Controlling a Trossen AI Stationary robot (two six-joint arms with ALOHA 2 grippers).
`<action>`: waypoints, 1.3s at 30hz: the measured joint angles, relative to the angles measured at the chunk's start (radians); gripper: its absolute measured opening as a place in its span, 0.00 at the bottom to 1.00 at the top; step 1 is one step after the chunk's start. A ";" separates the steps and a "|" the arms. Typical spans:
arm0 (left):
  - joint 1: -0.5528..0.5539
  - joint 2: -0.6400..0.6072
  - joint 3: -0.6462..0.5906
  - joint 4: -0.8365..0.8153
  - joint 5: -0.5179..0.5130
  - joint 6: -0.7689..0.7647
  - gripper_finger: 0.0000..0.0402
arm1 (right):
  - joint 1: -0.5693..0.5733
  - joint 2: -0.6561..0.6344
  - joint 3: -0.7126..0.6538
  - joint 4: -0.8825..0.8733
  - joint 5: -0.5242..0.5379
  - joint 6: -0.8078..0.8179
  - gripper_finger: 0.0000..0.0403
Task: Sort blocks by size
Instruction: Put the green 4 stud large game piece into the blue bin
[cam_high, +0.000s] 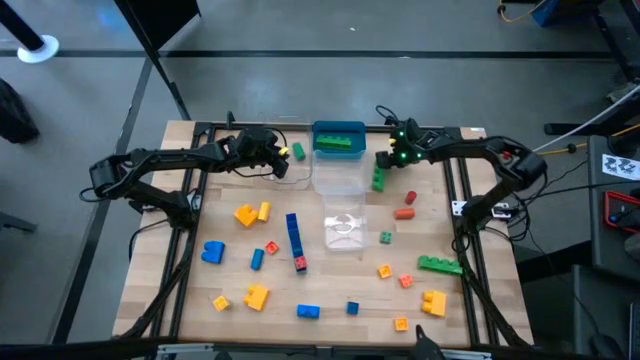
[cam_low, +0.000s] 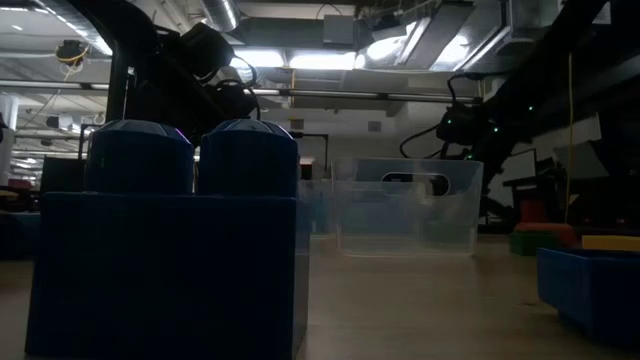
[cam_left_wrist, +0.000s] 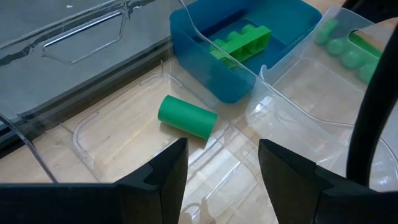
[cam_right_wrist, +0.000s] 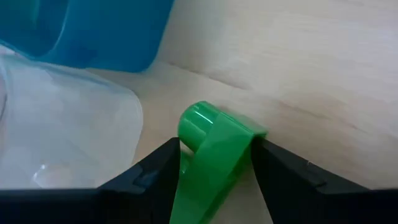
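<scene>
The wooden desk (cam_high: 330, 290) carried scattered blocks (cam_high: 296, 240) well behind both arms. The right fingers (cam_right_wrist: 214, 163) pinched a green block (cam_right_wrist: 211, 155) beside the teal tray (cam_high: 339, 127). The left fingers (cam_left_wrist: 222, 163) stood spread and empty over a clear tub (cam_left_wrist: 112, 124), a green cylinder (cam_left_wrist: 186, 116) lying just ahead of them.

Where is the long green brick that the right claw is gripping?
In the high view the long green brick sits a little right of the table's centre, just right of the teal tray, pinched in the right claw, as the right wrist view confirms.
</scene>
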 joint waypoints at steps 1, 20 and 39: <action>0.000 0.000 0.000 0.000 0.000 0.000 0.45 | 0.000 0.003 0.000 0.008 0.000 0.001 0.49; 0.000 0.000 0.000 0.000 0.000 0.021 0.45 | -0.001 0.002 0.002 0.084 0.007 -0.010 0.11; 0.000 0.000 0.000 0.008 0.000 0.014 0.45 | -0.001 -0.135 0.249 -0.110 0.124 -0.200 0.07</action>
